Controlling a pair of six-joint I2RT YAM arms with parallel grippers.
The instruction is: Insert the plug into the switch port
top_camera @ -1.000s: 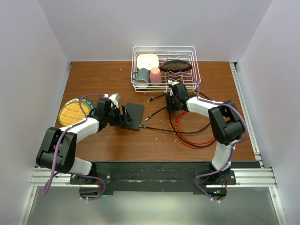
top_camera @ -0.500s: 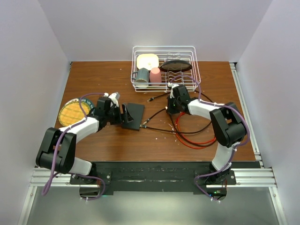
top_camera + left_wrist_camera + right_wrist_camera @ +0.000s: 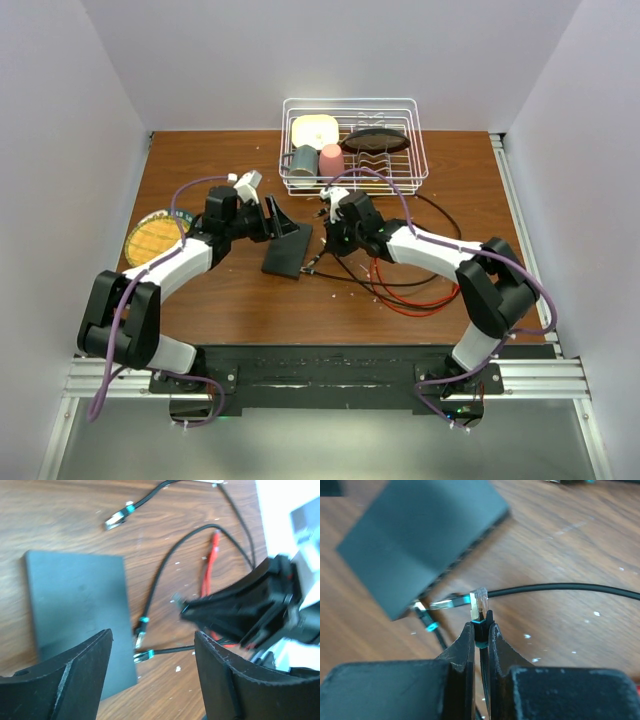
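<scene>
The wooden table [image 3: 450,170] carries everything, and the switch [image 3: 287,252] lies flat on it about midway across, turned at a slant. Beyond the switch and a little to its right stands the white wire dish rack [image 3: 350,101], with crockery inside. Well off to the switch's left sits a round yellow plate [image 3: 152,238].

The left gripper [image 3: 270,218] hangs over the switch's far left corner. From its wrist camera the two fingers [image 3: 75,675] are spread wide over the switch [image 3: 75,615] with nothing between them (whether either one touches the box I cannot tell).

The right gripper [image 3: 330,232] is just to the right of the switch, and it shows blurred in the left wrist view [image 3: 240,610]. Its jaws are pinched tight on the plug [image 3: 479,604]. The plug stands upright between the fingertips, clear end up, close to the switch's [image 3: 420,545] long edge but not touching it. That edge is too blurred to make out sockets.

A red cable [image 3: 420,300] loops on the table to the switch's right, nearer the arm bases. The plug's own black cable [image 3: 560,587] trails away from the switch along the wood. Two loose plugs [image 3: 141,642] lie right against the switch's right edge, and a third [image 3: 117,521] lies farther off beyond it.
</scene>
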